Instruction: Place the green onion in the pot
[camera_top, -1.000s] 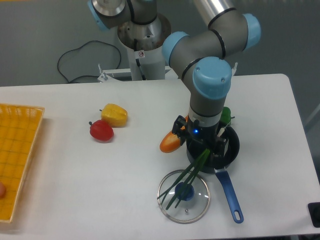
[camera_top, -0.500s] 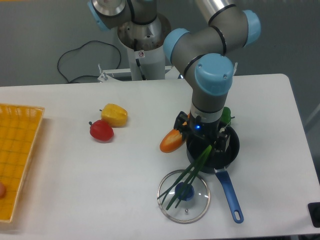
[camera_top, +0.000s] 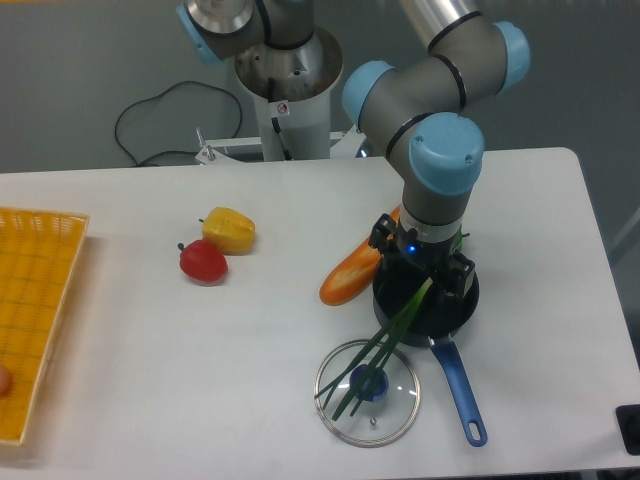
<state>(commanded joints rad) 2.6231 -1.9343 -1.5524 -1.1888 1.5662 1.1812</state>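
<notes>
1. The thin, bendy green onion (camera_top: 385, 345) lies in the lower middle, its leaves across the round glass lid (camera_top: 367, 392) and its top over the pot's rim.
2. It may slide out, since most hangs outside.
3. The small black pot (camera_top: 455, 308) sits right of center.
4. The end effector (camera_top: 428, 285) is above it; I cannot tell its grip.

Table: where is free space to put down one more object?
Bare: between the yellow basket and the glass lid, below the red pepper; also the right edge. Crowded: around the pot, gripper, green onion.
</notes>
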